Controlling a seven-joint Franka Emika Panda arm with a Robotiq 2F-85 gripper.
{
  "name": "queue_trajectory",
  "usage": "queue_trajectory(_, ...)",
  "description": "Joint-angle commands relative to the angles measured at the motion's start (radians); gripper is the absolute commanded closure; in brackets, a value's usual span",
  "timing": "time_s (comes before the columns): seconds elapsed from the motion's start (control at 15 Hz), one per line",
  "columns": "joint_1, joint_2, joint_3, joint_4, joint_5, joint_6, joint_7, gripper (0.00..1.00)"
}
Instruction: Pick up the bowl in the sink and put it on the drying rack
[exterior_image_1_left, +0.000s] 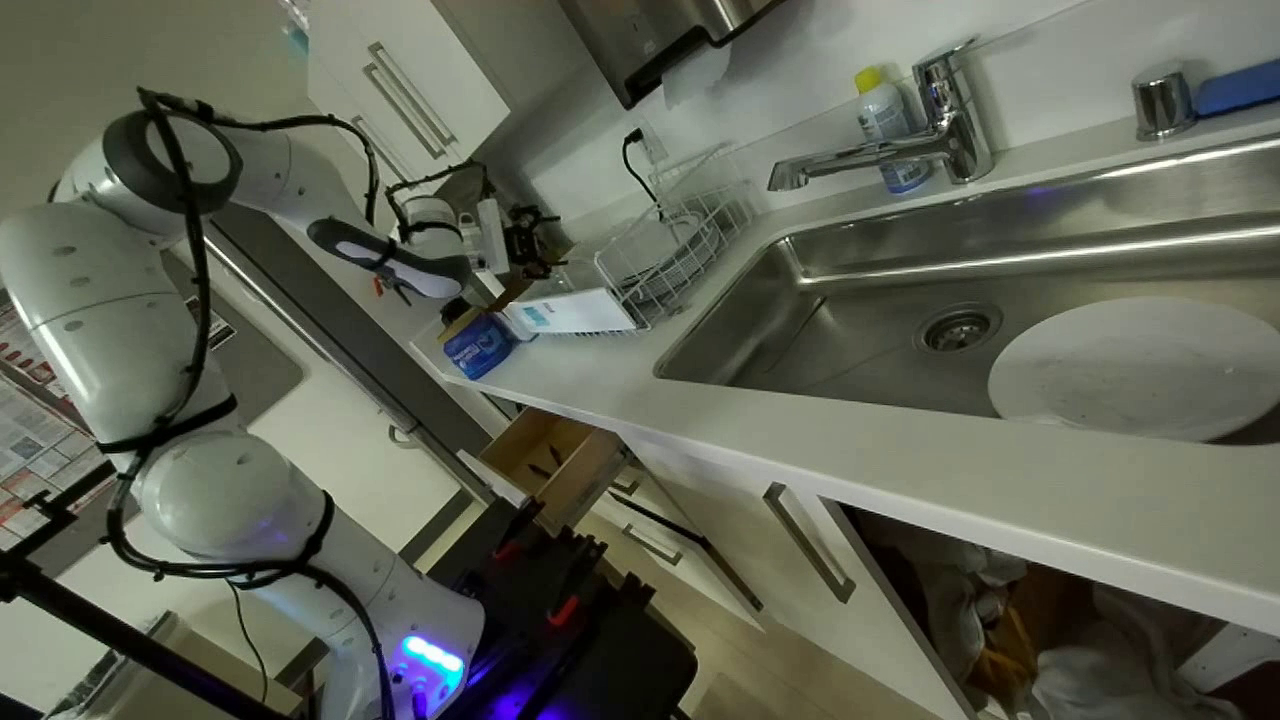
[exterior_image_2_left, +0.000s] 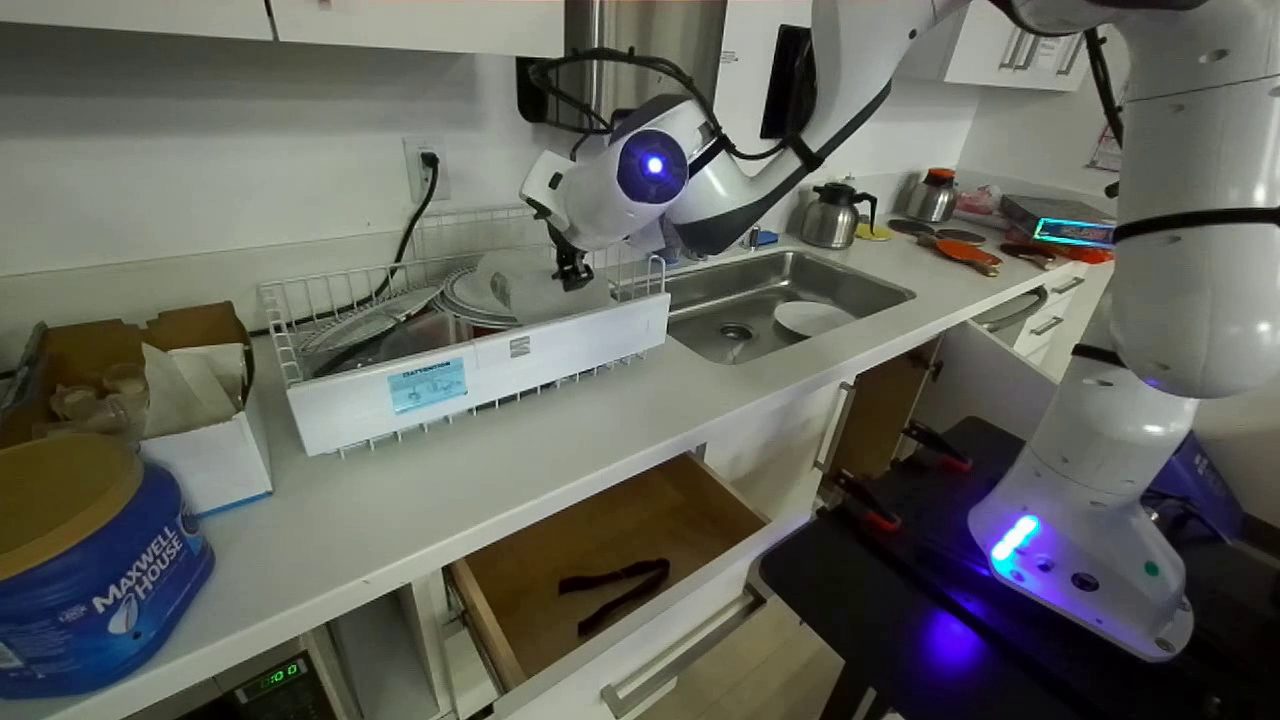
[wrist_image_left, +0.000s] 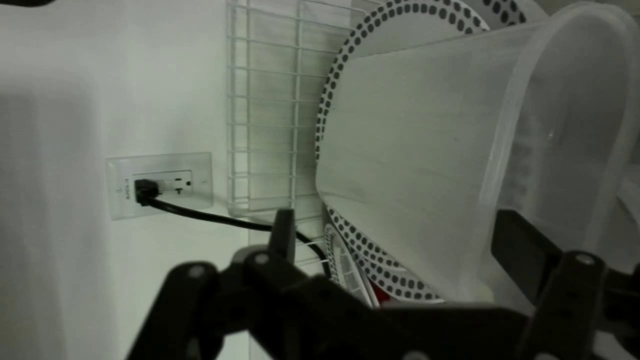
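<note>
The steel sink (exterior_image_1_left: 860, 325) also shows in an exterior view (exterior_image_2_left: 700, 325). A white round dish (exterior_image_1_left: 1140, 370) lies in it, also seen in an exterior view (exterior_image_2_left: 812, 318); it looks flat, and I cannot tell whether it is a bowl. The white wire drying rack (exterior_image_2_left: 570, 345) stands on the counter beside the sink and shows in the wrist view (wrist_image_left: 297, 120). A translucent container (wrist_image_left: 410, 135) leans on dotted plates in the rack. My gripper (wrist_image_left: 395, 227) is open above the rack, fingers wide apart in front of the container; I cannot tell whether they touch it.
Plates with dotted rims (wrist_image_left: 325, 115) stand in the rack. A black cord runs behind it from a wall outlet (wrist_image_left: 170, 185). A cardboard box (exterior_image_2_left: 205, 430) and a blue coffee tub (exterior_image_2_left: 110, 600) stand beside it. A drawer (exterior_image_2_left: 600, 570) is open below. The tap (exterior_image_1_left: 870, 155) overhangs the sink.
</note>
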Motion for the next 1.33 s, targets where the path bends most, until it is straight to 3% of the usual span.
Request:
queue_trajectory(0.0,-0.023,-0.065,-0.014,-0.059,0.145,0.120,-0.157,0.00)
queue_trajectory(0.33,-0.037,-0.113,-0.018,-0.111,0.387,0.226,-0.420,0.00)
queue_trajectory(0.67,-0.056,-0.275,-0.027,-0.269,0.580,0.314,-0.577,0.00)
queue_trajectory(0.87,-0.062,-0.437,-0.064,-0.402,0.636,0.386,-0.584,0.00)
queue_trajectory(1.27,-0.075,-0.734,-0.160,-0.594,0.638,0.469,-0.524,0.00)
